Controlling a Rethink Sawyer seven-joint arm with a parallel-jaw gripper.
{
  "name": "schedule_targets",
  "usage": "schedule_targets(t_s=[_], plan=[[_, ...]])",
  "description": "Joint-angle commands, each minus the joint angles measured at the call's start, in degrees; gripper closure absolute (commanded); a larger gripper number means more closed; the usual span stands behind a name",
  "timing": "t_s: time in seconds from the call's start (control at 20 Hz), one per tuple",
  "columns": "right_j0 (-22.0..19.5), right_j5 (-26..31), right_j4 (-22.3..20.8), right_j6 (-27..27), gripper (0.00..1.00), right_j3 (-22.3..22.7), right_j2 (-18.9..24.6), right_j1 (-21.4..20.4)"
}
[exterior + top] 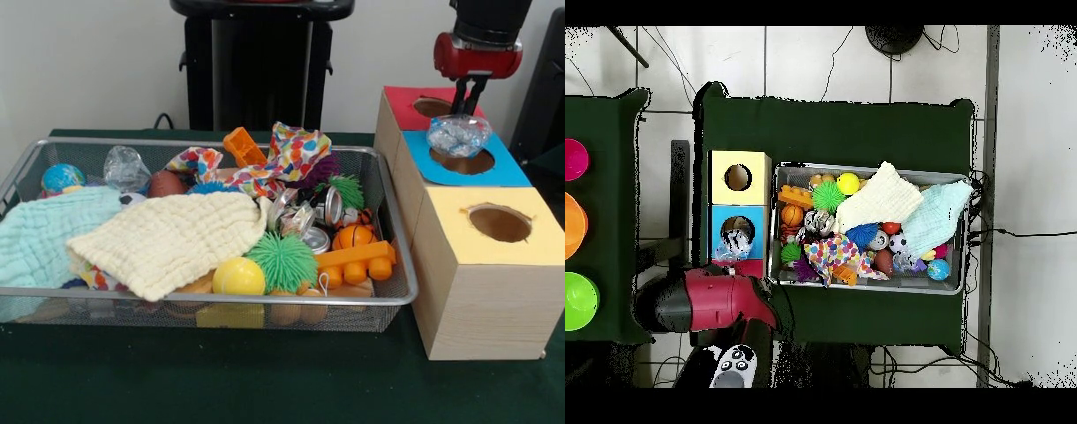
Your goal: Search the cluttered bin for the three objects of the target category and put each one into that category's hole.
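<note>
Front view | gripper (467,99) is hanging over the blue box (508,170), jaws clamped on a crinkly clear wad (457,134) just above its hole (465,162) | advice: centre wad over hole, lower, then release.

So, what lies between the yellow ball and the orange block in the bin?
In the front view, a green spiky ball lies between the yellow ball and the orange block.
</note>
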Motion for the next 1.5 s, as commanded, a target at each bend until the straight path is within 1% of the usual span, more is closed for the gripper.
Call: schedule_targets(t_s=[0.05,0.3,0.5,0.95,1.15,1.5], plan=[[-3.0,2.3,1.8,10.9,1.0,-3.8,2.3,3.7],[-4.1,0.9,1.5,10.1,1.0,-4.0,2.8,4.8],[-3.8,1.1,1.4,10.3,1.0,-4.1,2.6,4.8],[-3.3,4.3,1.0,10.3,1.0,-8.0,1.6,5.9],[-3.4,4.9,0.8,10.3,1.0,-9.0,1.5,6.4],[-3.2,7.3,0.3,10.4,1.0,-10.6,1.0,6.1]])
